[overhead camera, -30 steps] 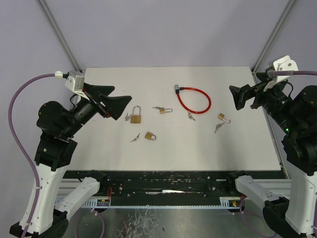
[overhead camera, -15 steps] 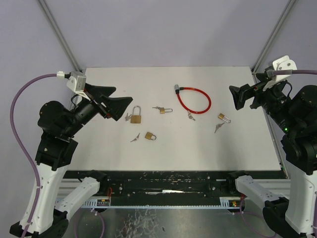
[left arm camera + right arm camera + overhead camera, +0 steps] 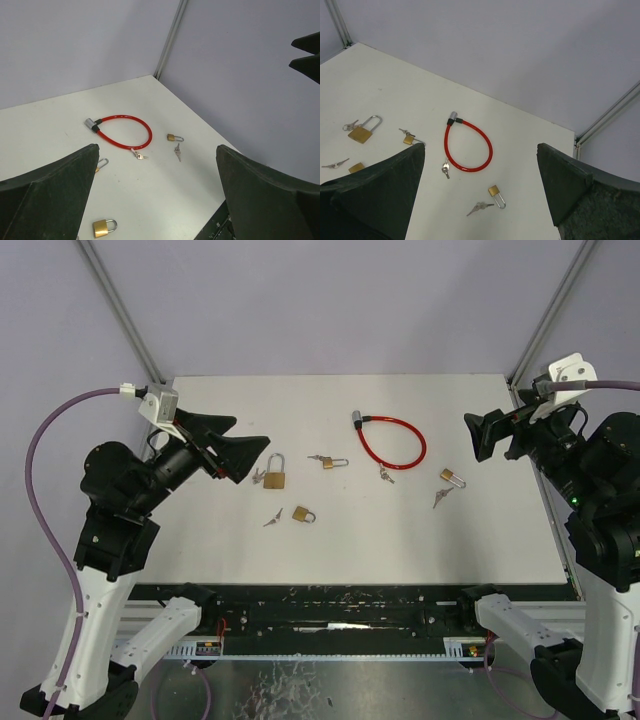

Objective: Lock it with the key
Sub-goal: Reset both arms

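Keys [image 3: 259, 477] lay in loose bunches across the counter [image 3: 380, 540], so I judged I could easily pair the wrong one with a lock, or nudge it away. My left jaws hung wide and empty near the large padlock [image 3: 276, 478]; my right jaws, equally wide, hovered beyond the small padlock [image 3: 452, 477].

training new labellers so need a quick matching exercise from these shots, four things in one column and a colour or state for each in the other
Things:
1. cable lock
2. largest padlock
3. left hand
4. table

Colour or state:
a. white
b. open, holding nothing
c. red
d. brass body

Pairs: 1-c, 2-d, 3-b, 4-a
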You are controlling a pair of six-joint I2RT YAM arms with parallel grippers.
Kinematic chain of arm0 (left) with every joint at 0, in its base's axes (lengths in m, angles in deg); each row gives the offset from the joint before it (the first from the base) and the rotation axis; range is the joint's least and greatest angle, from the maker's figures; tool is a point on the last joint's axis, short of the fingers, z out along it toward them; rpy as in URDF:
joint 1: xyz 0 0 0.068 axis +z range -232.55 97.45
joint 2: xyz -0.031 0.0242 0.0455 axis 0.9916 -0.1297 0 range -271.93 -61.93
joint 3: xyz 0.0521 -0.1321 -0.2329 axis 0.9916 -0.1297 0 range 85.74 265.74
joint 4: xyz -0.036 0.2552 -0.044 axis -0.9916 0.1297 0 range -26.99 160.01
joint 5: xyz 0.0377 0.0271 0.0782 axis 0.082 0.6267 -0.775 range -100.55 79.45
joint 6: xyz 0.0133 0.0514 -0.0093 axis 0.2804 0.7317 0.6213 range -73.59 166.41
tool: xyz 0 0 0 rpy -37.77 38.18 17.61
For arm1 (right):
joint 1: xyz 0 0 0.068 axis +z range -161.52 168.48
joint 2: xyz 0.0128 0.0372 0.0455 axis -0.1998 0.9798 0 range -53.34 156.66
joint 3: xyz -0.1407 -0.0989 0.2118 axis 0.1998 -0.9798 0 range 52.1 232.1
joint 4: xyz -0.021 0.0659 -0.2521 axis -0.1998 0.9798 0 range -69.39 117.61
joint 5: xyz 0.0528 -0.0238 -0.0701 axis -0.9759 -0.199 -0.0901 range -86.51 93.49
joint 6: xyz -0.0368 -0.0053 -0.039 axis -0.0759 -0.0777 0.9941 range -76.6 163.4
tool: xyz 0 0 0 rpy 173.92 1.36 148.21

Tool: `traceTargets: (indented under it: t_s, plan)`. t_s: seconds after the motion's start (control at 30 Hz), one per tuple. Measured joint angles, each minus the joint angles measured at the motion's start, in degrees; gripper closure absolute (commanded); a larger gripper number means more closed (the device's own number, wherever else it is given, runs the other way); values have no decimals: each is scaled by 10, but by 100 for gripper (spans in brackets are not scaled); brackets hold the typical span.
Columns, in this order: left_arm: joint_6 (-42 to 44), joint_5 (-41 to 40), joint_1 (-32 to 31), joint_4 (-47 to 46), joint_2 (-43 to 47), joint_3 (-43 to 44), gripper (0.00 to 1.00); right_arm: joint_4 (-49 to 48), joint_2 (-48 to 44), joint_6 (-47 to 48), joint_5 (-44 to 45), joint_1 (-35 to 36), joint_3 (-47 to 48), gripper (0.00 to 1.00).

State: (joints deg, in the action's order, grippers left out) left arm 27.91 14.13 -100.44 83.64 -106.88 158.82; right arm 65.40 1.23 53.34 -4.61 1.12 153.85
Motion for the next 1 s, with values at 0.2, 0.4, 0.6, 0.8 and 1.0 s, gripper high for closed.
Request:
traceTargets:
  t_s: [0.2, 0.4, 0.6, 0.8, 1.0]
  plan:
    - [0, 1, 0, 0, -1, -3, 0, 0, -1, 2, 10, 0, -4, 1]
    - [0, 4, 0, 0, -1, -3, 0, 0, -3, 2, 15, 0, -4, 1]
    - [0, 4, 0, 0, -1, -3, 0, 0, -4, 2, 16, 0, -4, 1]
    - [0, 4, 0, 0, -1, -3, 0, 0, -4, 2, 16, 0, -4, 1]
    - [0, 5, 0, 0, -2, -5, 0, 0, -4, 4, 16, 0, -4, 1]
